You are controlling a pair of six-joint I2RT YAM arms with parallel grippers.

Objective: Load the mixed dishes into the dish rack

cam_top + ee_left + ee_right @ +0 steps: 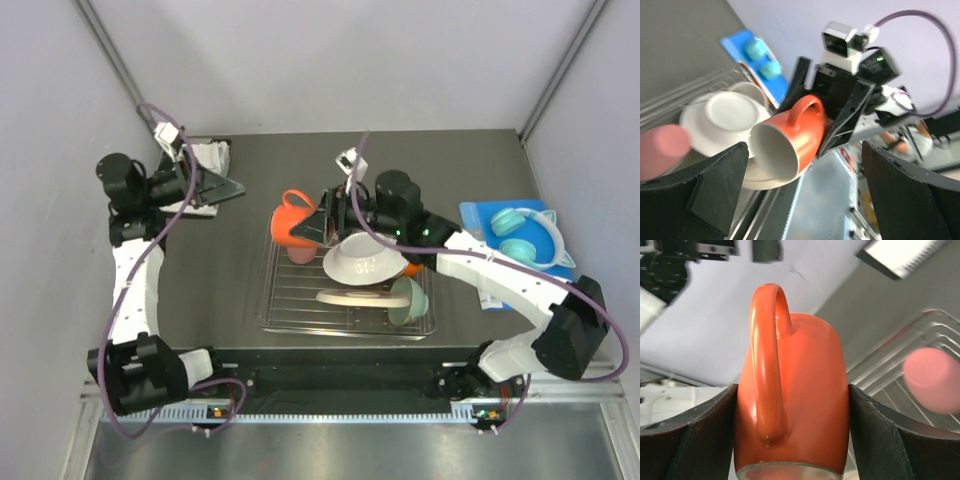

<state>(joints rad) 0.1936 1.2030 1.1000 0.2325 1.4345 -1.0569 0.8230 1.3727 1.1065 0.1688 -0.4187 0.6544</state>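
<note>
– Steel bars first: what sits in the dish rack (290,305)?
– On its near side, a mint-green bowl (408,300) tipped over, with a pale plate (350,296) just beside it. Behind them are the white bowl (363,260) and, toward the far left corner, the pink cup (300,253).
– And the mug?
– The cream-and-orange mug (292,218) is off the bars, lying sideways, clamped between the fingers of the right gripper (314,227). It hangs over that far left corner, just above the pink cup.
– So the mug is being placed?
– I judge so. The next move needs a free patch of bars beside the cup, a descent that misses both the cup and the white bowl, then a release.
– The left gripper (228,188)?
– Farther back, well left of the rack, jaws spread wide, nothing between them.
</note>
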